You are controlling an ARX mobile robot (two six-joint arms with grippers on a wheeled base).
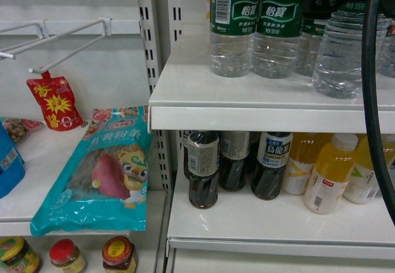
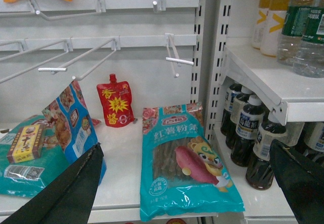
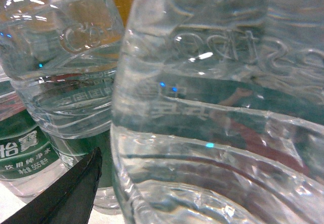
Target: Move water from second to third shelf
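The water is a row of clear ribbed bottles with green labels (image 1: 233,13) on the upper white shelf (image 1: 185,94). One water bottle (image 1: 342,63) stands nearer that shelf's front edge. My right gripper (image 1: 342,1) is around its top. In the right wrist view this bottle (image 3: 217,107) fills the frame between the jaws of the right gripper (image 3: 185,153). Only the left finger (image 3: 66,193) shows, with a thin gap to the bottle wall; the other finger is hidden. My left gripper (image 2: 185,150) hangs open over the side shelf, holding nothing.
The shelf below (image 1: 247,223) holds dark tea bottles (image 1: 203,168) and yellow juice bottles (image 1: 330,174). A black cable (image 1: 370,100) runs down the right. To the left are a teal snack bag (image 1: 99,174), a red pouch (image 1: 55,103), wire hooks (image 1: 55,38) and jars (image 1: 117,254).
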